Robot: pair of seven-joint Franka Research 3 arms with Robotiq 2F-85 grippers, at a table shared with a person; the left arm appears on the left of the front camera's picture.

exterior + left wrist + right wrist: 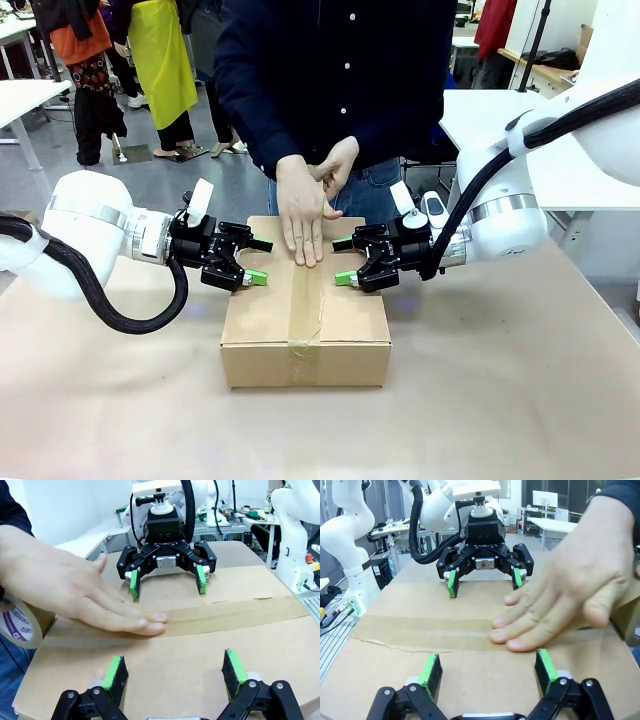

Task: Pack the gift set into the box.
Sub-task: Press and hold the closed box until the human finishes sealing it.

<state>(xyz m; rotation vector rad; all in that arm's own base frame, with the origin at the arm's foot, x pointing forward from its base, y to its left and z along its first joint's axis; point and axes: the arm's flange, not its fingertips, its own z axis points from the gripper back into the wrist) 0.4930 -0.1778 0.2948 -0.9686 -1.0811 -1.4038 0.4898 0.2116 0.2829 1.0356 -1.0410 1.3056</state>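
Note:
The brown cardboard box stands at the table's middle with its top flaps closed and a strip of brown tape along the seam. The gift set is hidden. A person's hand lies flat on the tape, pressing it down. My left gripper hovers open at the box's left top edge, and my right gripper hovers open at the right; both are empty. In the left wrist view my left gripper faces the right gripper across the box top.
The person holds a tape roll at the box's far edge, also seen in the right wrist view as the roll. The table has a smooth beige top. White tables and other people stand farther back.

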